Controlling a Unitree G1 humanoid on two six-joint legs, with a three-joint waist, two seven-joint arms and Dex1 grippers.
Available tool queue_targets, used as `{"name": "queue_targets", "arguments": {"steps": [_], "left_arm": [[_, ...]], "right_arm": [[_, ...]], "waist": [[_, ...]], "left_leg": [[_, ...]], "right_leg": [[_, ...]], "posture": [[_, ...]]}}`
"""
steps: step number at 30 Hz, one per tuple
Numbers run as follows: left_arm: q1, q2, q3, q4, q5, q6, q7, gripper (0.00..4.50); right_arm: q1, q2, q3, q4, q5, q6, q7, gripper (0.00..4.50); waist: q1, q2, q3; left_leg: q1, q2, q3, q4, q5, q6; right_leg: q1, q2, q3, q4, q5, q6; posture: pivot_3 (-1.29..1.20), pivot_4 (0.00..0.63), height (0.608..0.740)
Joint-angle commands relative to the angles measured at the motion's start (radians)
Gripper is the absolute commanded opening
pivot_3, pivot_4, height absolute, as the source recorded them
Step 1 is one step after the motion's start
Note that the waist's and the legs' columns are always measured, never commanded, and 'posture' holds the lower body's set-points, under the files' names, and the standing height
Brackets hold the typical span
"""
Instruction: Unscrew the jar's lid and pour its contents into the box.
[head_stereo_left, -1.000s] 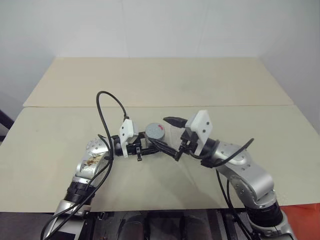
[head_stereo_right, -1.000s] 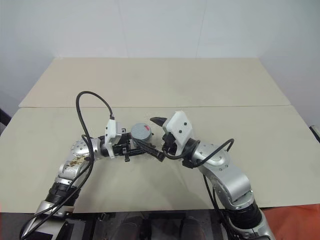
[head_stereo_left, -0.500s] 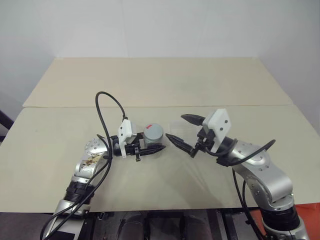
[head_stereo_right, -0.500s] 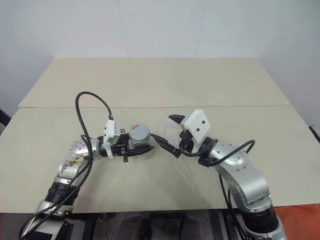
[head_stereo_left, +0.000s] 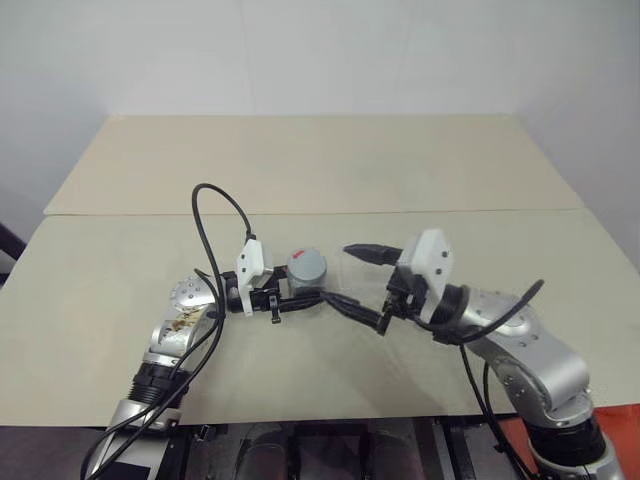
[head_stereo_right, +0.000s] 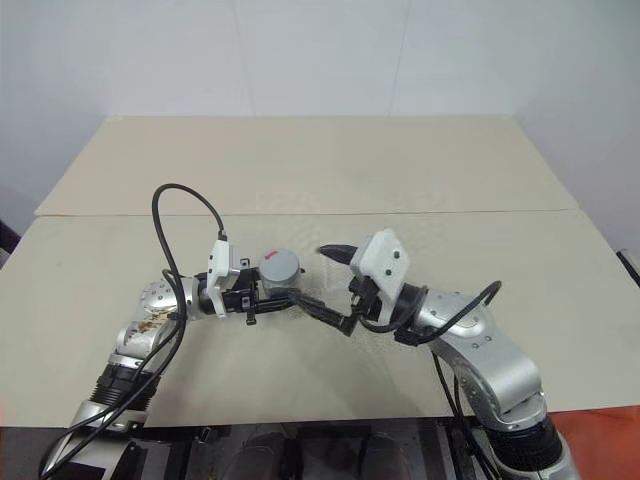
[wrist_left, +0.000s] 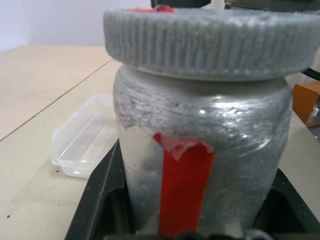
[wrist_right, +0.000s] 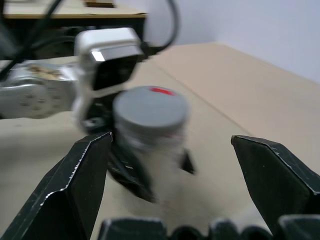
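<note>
- Head stereo pair: high, looking forward and down over the table (head_stereo_left: 320, 180); both eyes share both arms and the jar (head_stereo_left: 306, 268), slightly offset sideways.
- Left wrist cam: very near, looks along the left gripper (wrist_left: 192, 220); jar between its fingers, box (wrist_left: 85, 137) beyond.
- Right wrist cam: looks between spread fingers (wrist_right: 75, 180) of the right gripper (wrist_right: 187, 175) at the same jar and lid (wrist_right: 149, 107), farther off.

Beige table (head_stereo_left: 320, 170) — white wall (head_stereo_left: 320, 50)
</note>
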Motion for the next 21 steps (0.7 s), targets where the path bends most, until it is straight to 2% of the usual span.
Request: {"name": "queue_targets", "arguments": {"steps": [1,6,11,21], "left_arm": [[-0.017,-0.003,0.005,-0.015,-0.005,-0.014,0.001,1.97],[-0.016,-0.003,0.006,-0.022,-0.008,-0.012,0.003,1.97],[-0.009,-0.002,0.007,-0.029,-0.008,-0.011,0.007,1.97],[0.008,0.008,0.011,-0.041,-0.015,-0.009,0.006,1.97]], "right_arm": [[-0.051,0.042,0.031,0.004,-0.003,-0.015,-0.01,4.45],[-0.107,0.107,0.076,0.079,-0.064,-0.036,-0.036,4.45],[-0.124,0.147,0.065,0.124,-0.092,-0.043,-0.057,4.45],[-0.049,0.086,0.0,0.084,-0.075,-0.034,-0.036,4.45]], "waist": [[0.0,0.0,0.0],[0.0,0.0,0.0],[0.0,0.0,0.0],[0.0,0.0,0.0]], "left_leg": [[0.0,0.0,0.0,0.0,0.0,0.0],[0.0,0.0,0.0,0.0,0.0,0.0],[0.0,0.0,0.0,0.0,0.0,0.0],[0.0,0.0,0.0,0.0,0.0,0.0]], "right_leg": [[0.0,0.0,0.0,0.0,0.0,0.0],[0.0,0.0,0.0,0.0,0.0,0.0],[0.0,0.0,-0.001,0.0,0.0,0.0],[0.0,0.0,-0.001,0.0,0.0,0.0]], "posture": [[0.0,0.15,0.74],[0.0,0.15,0.74],[0.0,0.15,0.74],[0.0,0.15,0.74]]}}
